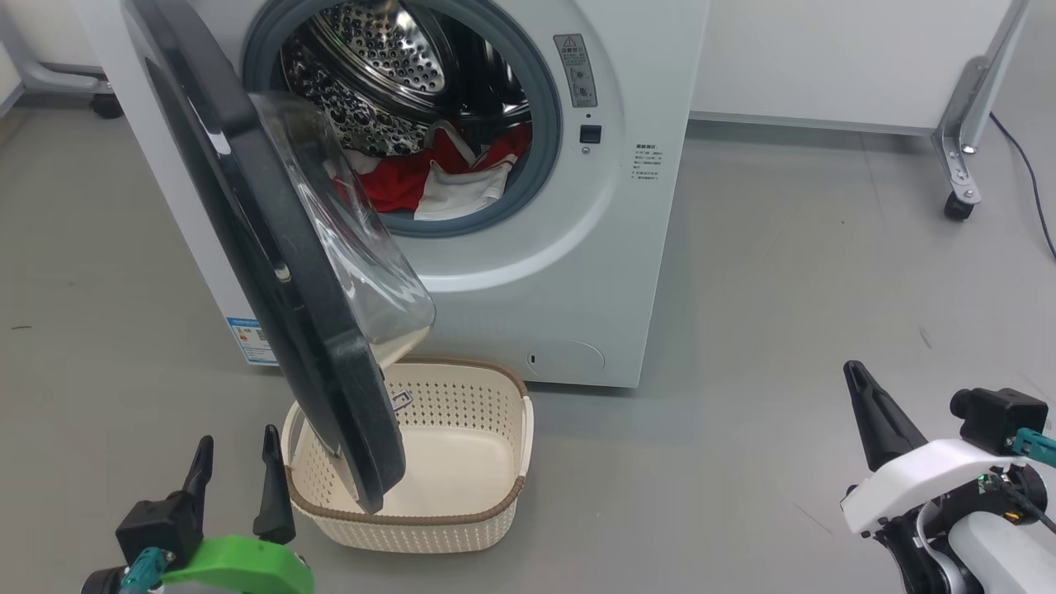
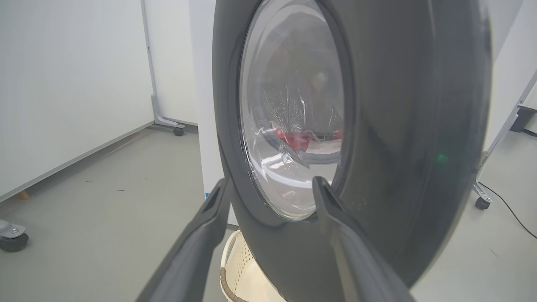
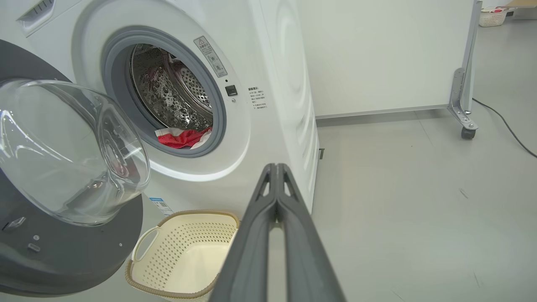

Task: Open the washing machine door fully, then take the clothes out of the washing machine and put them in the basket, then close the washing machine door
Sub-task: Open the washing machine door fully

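The white washing machine (image 1: 577, 272) stands ahead with its door (image 1: 272, 239) swung partway out, black rim edge-on, and its glass bowl (image 1: 355, 239) facing the drum. Red and white clothes (image 1: 412, 177) lie in the drum's bottom. The cream basket (image 1: 487, 503) sits on the floor under the door's lower edge. My left gripper (image 1: 235, 466) is open just left of the basket and holds nothing. In the left wrist view its fingers frame the door (image 2: 398, 126). My right gripper (image 3: 275, 167) is shut and empty, low at the right (image 1: 854, 375), pointing at the machine's front corner.
White partition panels on castor frames stand behind the machine and to the right, one castor (image 1: 957, 206) with a dark cable (image 1: 1027, 173) beside it. Another castor (image 2: 12, 241) shows at the far left. Grey floor stretches right of the machine.
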